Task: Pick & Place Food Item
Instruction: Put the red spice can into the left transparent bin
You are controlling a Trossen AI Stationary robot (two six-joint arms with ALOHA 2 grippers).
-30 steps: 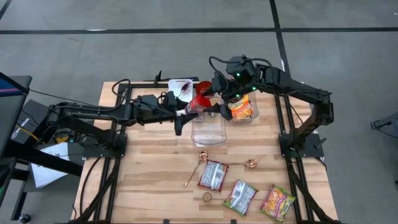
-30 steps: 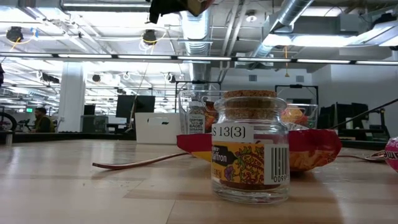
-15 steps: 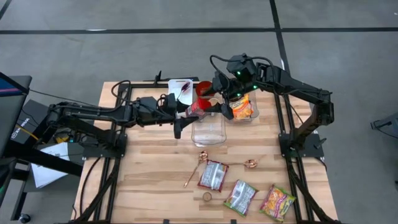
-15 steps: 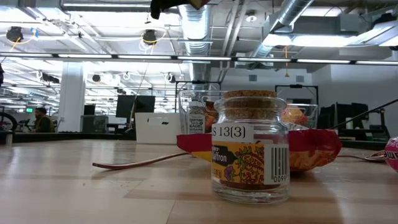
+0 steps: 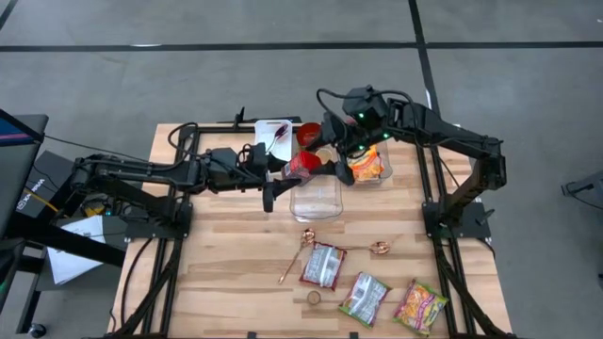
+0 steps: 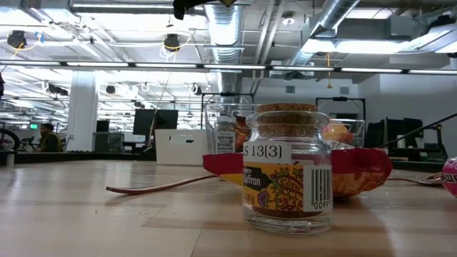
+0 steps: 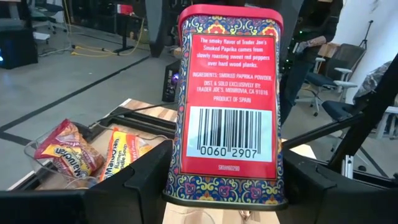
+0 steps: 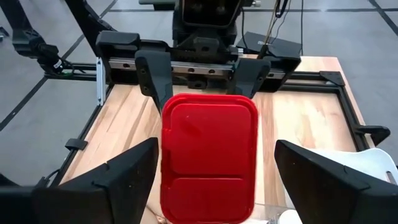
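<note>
A red smoked-paprika tin (image 7: pixel 230 93) hangs lid end up over the table's far middle, above a clear tub (image 5: pixel 316 198). My left gripper (image 5: pixel 288 171) reaches in from the table's left and is shut on the tin (image 5: pixel 303 165). My right gripper (image 5: pixel 337 155) comes from the right, tipped downward, and is open. In the right wrist view its wide-spread fingers (image 8: pixel 118 180) stand on either side of the tin's red end (image 8: pixel 208 165); no touch shows there. My left gripper pinches the tin between its two fingers, by the tin's narrow sides near its base end (image 7: pixel 180 184). The fingers (image 7: pixel 140 180) come level from the table's left and lie across the tin. It stands up from between them, lifted clear.
A second clear tub (image 5: pixel 369 166) with noodle packets stands right of the first. A white plate (image 5: pixel 273 134) and a red bowl (image 5: pixel 309 132) sit at the far edge. Two spoons (image 5: pixel 297 252), a small saffron jar (image 6: pixel 285 171) and three snack packets (image 5: pixel 365 297) lie toward the near edge.
</note>
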